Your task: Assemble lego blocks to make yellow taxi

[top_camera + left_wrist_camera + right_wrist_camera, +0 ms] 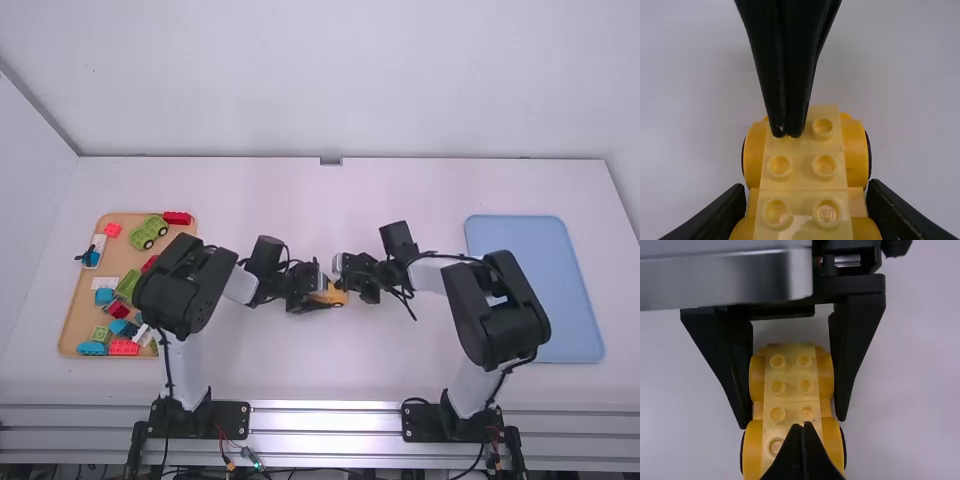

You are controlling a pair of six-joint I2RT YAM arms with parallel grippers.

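At the middle of the white worktop (320,370), between my two arms, sits a yellow wheeled car piece (805,160) with studs on top. My left tool (805,186) is closed on it, one finger against each side. My right tool (802,426) has its fingertips pressed together, nothing between them, and they point down at the studs near one end. On my left, a tan tray (75,315) carries loose bricks (125,347) in several colours; on my right is a blue tray (575,300). I judge this to be the pressing step of the taxi build. The next move calls for my left grip to let go of the body and both arms to pull back.
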